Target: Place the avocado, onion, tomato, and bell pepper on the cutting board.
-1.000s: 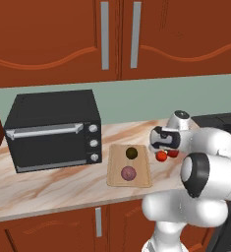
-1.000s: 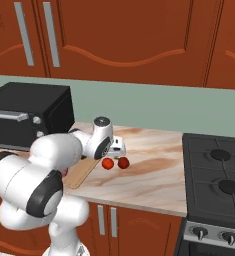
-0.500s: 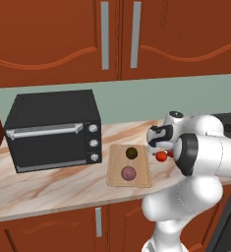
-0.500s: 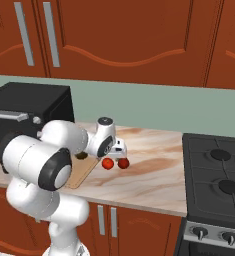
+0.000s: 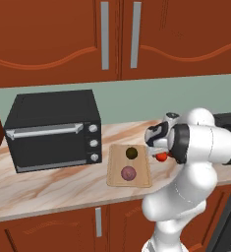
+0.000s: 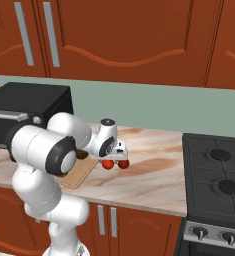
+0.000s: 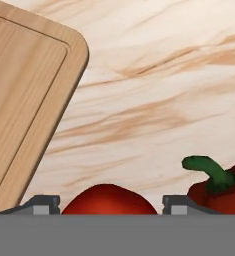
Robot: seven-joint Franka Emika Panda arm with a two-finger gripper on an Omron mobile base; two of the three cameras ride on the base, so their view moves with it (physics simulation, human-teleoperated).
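The light-tan cutting board (image 5: 139, 178) (image 6: 74, 176) (image 7: 24, 90) lies on the counter. On it rest the dark avocado (image 5: 132, 153) (image 6: 82, 155) and, nearer the front, the purplish onion (image 5: 129, 173). My gripper (image 5: 159, 150) (image 6: 114, 160) (image 7: 109, 209) hangs low, just right of the board, and is open. The smooth red tomato (image 5: 161, 157) (image 6: 108, 164) (image 7: 109, 200) sits between its fingertips (image 7: 42, 205) on the counter. The lobed red bell pepper (image 6: 123, 163) (image 7: 224, 187) with its green stem lies right beside the tomato, outside the fingers.
A black toaster oven (image 5: 53, 130) (image 6: 24, 112) stands left of the board. A stove (image 6: 216, 180) lies to the right. Marble counter (image 6: 154, 165) stretches between the vegetables and the stove. Wooden cabinets hang above.
The arm's elbow has swung up and in toward the counter. The hand has stayed low over the two red vegetables, shifting only slightly. The vegetables on the board have not moved.
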